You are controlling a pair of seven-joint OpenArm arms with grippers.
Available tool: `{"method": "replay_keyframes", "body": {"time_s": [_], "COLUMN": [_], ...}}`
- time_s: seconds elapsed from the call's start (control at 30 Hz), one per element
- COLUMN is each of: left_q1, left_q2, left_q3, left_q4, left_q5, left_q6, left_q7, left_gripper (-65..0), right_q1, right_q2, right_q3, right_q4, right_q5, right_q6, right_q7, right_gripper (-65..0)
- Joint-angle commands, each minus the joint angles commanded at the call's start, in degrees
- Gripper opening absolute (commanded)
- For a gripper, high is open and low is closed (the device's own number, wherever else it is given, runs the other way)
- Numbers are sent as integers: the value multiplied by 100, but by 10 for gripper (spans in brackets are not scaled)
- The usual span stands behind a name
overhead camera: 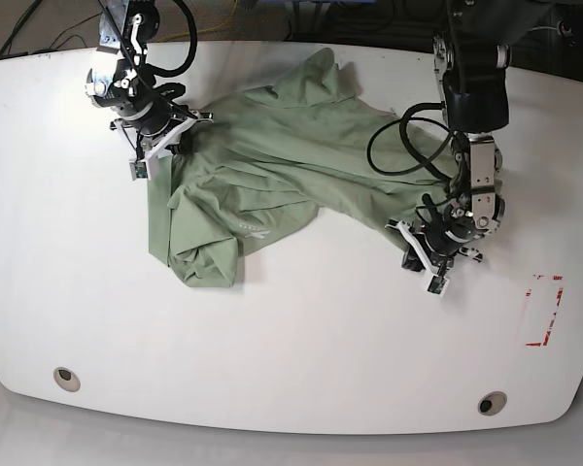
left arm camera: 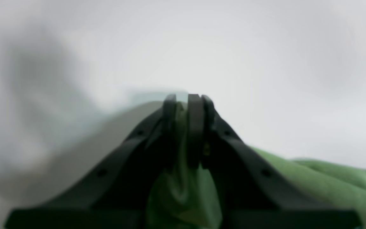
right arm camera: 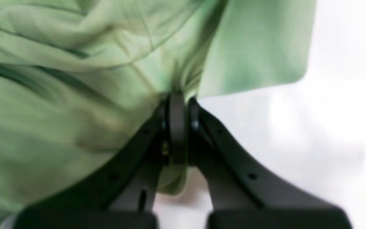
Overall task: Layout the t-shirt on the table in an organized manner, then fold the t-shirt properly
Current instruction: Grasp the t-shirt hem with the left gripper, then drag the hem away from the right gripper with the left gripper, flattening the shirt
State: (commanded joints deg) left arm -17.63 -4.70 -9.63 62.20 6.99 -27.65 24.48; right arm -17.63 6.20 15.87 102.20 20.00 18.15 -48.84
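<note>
The pale green t-shirt [overhead camera: 291,155] lies crumpled and stretched across the far middle of the white table [overhead camera: 291,349], with one folded lobe hanging toward the front left. My right gripper [overhead camera: 175,136] holds its left edge. In the right wrist view that gripper [right arm camera: 178,98] is shut on a bunched fold of the t-shirt [right arm camera: 75,79]. My left gripper [overhead camera: 413,233] holds the shirt's right end. The blurred left wrist view shows it [left arm camera: 186,101] shut on a strip of green cloth [left arm camera: 329,181] just over the table.
Red tape marks [overhead camera: 544,311] sit on the table at the right. Two round grey grommets [overhead camera: 66,378] [overhead camera: 492,402] lie near the front edge. A black cable loop [overhead camera: 398,146] from the left arm hangs over the shirt's right part.
</note>
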Motion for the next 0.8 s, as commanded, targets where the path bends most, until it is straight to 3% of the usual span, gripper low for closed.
{"method": "replay_keyframes", "body": {"time_s": [0.33, 0.8], "left_q1": [-440, -1222], "left_q2": [-35, -466], "left_q3": [-193, -202], "left_q4": [141, -440], "left_q5": [9, 9], "left_q6": [0, 9], "left_q7": [9, -211], "left_gripper": [-620, -620], "right_q1": [-62, -123], "right_q2": [0, 0], "right_q3": [0, 0], "right_q4": [0, 0], "right_q5": [0, 0], "right_q6": [0, 18], "right_q7": [0, 9], "right_gripper": [-650, -650]}}
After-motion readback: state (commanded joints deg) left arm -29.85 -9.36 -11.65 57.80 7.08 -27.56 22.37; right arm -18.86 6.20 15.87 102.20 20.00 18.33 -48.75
